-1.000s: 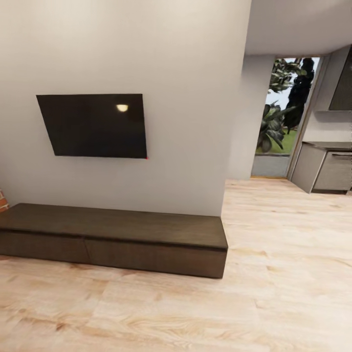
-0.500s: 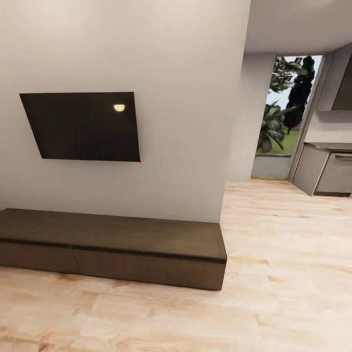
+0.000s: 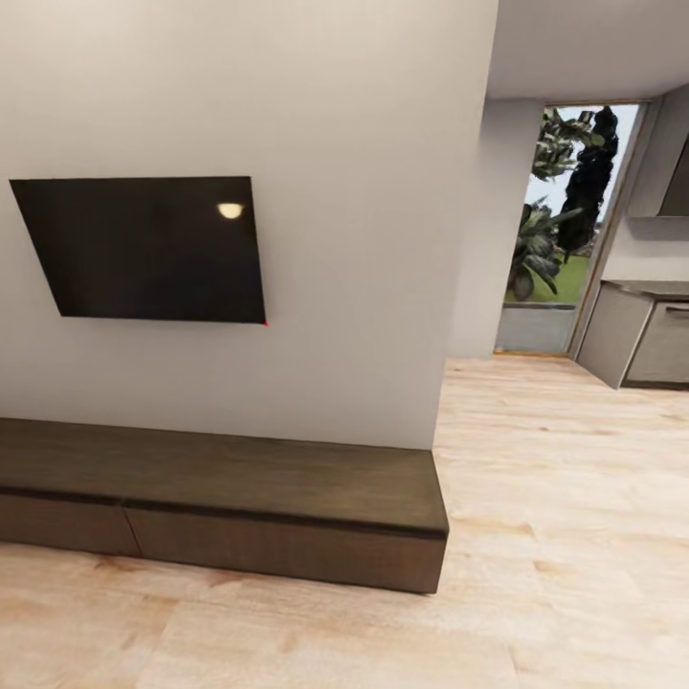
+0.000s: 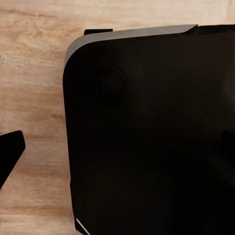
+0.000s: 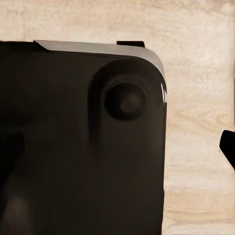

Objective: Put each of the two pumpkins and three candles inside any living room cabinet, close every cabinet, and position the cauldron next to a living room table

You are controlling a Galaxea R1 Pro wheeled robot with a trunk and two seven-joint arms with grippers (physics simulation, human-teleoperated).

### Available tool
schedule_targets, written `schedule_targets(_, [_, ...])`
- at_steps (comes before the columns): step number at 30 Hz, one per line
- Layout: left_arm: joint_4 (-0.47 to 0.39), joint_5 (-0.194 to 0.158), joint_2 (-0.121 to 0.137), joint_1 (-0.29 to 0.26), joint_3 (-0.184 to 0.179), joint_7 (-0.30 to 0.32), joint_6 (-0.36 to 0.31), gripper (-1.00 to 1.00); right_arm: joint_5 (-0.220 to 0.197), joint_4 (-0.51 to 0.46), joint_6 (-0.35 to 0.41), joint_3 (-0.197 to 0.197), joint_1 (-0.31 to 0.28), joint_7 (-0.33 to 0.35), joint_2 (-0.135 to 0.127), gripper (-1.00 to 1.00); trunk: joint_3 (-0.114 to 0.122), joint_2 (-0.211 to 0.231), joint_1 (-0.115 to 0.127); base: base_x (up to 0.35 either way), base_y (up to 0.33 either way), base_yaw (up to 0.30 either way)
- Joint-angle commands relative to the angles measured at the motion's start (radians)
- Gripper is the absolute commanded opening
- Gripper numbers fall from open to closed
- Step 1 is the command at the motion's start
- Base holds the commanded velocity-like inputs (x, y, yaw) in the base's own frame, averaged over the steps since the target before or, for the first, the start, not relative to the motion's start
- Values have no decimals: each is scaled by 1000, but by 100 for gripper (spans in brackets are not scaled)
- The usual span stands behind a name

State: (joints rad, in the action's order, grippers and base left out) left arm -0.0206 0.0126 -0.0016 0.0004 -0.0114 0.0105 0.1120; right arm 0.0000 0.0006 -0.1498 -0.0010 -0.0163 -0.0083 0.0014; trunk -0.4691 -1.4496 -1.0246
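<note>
Head view: cabinet, long and low, runs lengthwise along the wall under the black TV, fronts shut. Its right end stops at the wall corner; open wood floor right of it leads to a glass door.
Left wrist view: dark robot body over floor; gripper state cannot tell.
Right wrist view: same dark body, floor beside it; grip state cannot tell.

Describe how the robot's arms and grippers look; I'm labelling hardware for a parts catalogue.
Little can be made out. In the left wrist view a matte black pointed tip, probably a finger, pokes in at the edge; the right wrist view has a similar black sliver. A large black rounded-corner housing carries a pale grey edge strip, and a round knob. No cables or markings discernible.
</note>
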Motion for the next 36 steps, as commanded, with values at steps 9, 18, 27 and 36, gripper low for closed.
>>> schedule_targets(9, [-1,2,0,0,-1,0,2,100,7,1,-22,2,-1,1,0,100,-1,0,0,170,0,0])
schedule_targets(18, [-1,2,1,0,-1,0,2,100,0,0,-30,0,-1,2,0,100,-1,0,0,213,0,0])
schedule_targets(27, [-1,2,3,0,-1,0,2,100,-2,1,-100,-2,-1,1,0,100,-1,0,0,213,52,0])
schedule_targets(36, [-1,2,4,0,-1,0,2,100,-2,1,-102,-2,-1,1,3,100,-1,0,0,184,15,0])
